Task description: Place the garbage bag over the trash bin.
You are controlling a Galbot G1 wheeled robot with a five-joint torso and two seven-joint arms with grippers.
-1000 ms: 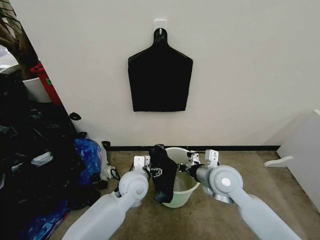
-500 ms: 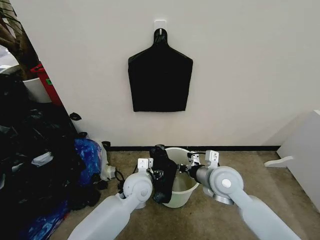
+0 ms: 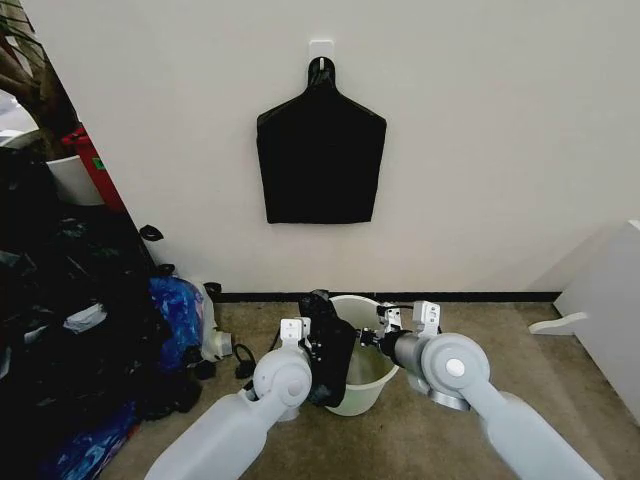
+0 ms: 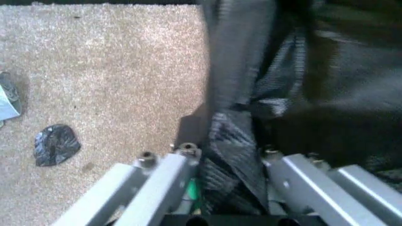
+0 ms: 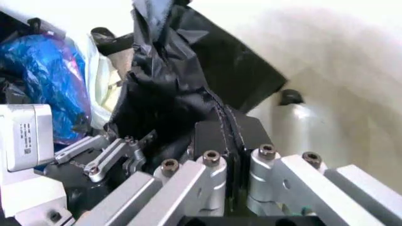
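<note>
Bag held at the bin, rim not yet covered.
Right gripper clamps and left gripper is closing on the garbage bag (image 3: 326,345), bunched over the trash bin's (image 3: 372,382) left edge.

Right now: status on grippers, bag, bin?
Right gripper shut on bag, left gripper still closing on it. Bag bunched over bin left rim, not spread. Nothing blocking.

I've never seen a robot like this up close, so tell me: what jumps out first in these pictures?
Low in the middle, both arms meet at a white trash bin on the carpet, the right gripper pinching and the left gripper closing on a crumpled black garbage bag that hangs over the bin's left rim. Above, a flat black bundle hangs on the wall, and dark clutter with a blue plastic bag is piled at the left.
</note>
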